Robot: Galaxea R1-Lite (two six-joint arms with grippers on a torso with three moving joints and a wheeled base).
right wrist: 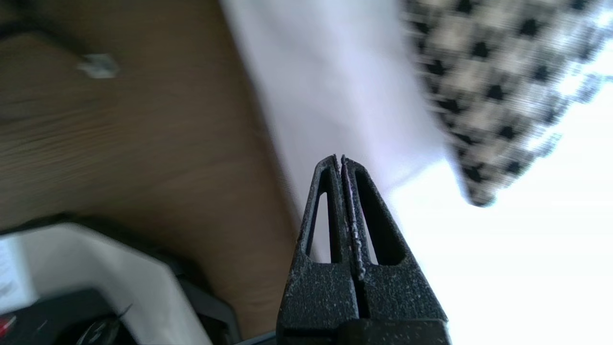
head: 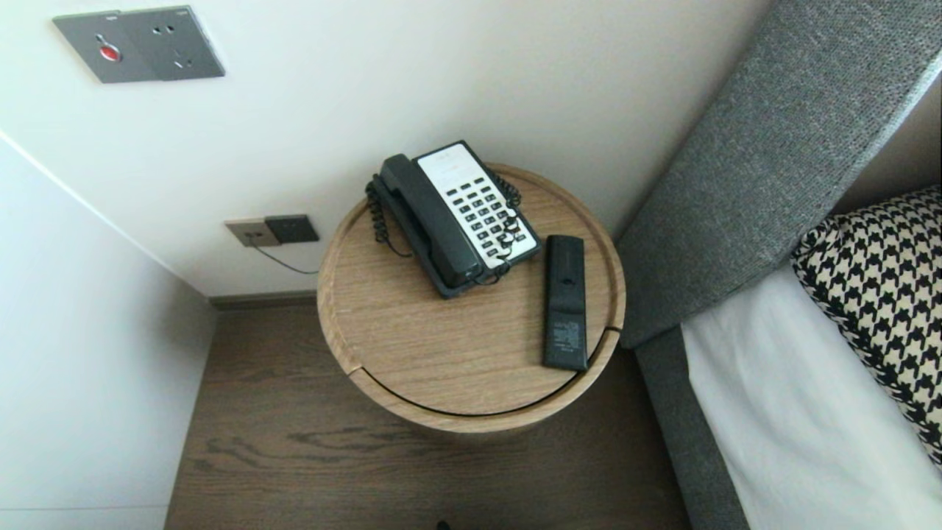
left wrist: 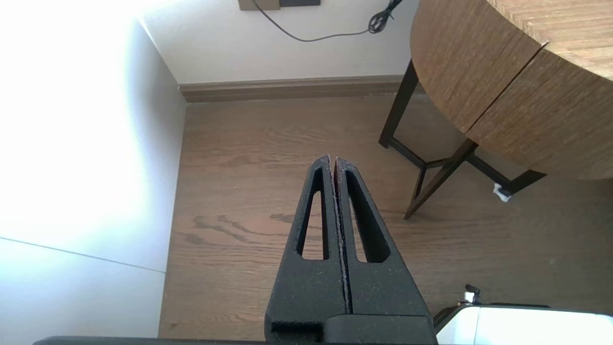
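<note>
**Room.** A pale wall (head: pixel 471 88) meets a brown wood-grain floor (head: pixel 294 471) at a corner on the robot's left.

**Bed.** The bed (head: pixel 795 412) stands on the robot's right, dressed in a white sheet. Its grey fabric headboard (head: pixel 773 147) rests against the wall. A black-and-white houndstooth pillow (head: pixel 883 294) lies on the sheet at the headboard end.

**Table.** The round wooden side table (head: pixel 441 353) stands between the corner and the bed, close to the headboard. It has a raised rim. The left wrist view shows dark angled legs (left wrist: pixel 431 177) under it.

**On the table.**
- A telephone (head: pixel 471 213) sits at the wall side, set at a slant. It has a white keypad face, and the dark handset (head: pixel 430 221) is in its cradle with the coiled cord around it.
- A black remote control (head: pixel 565 302) lies flat just beside the telephone, on the bed side. It runs lengthwise toward the near rim, and a printed label shows at its near end.

**Wall fittings.** A grey switch panel (head: pixel 140 44) with a red button is mounted high up. Two socket plates (head: pixel 272 230) sit low beside the table, and a thin cable (head: pixel 283 263) runs from them.

**Left gripper.** The left gripper (left wrist: pixel 334 160) hangs low over bare floor, near the table's side and legs but apart from them. Its fingers are pressed together and hold nothing.

**Right gripper.** The right gripper (right wrist: pixel 342 160) is over the line where the white sheet meets the floor, with the pillow beyond it. Its fingers are closed tip to tip and hold nothing.

Neither gripper appears in the head view.
</note>
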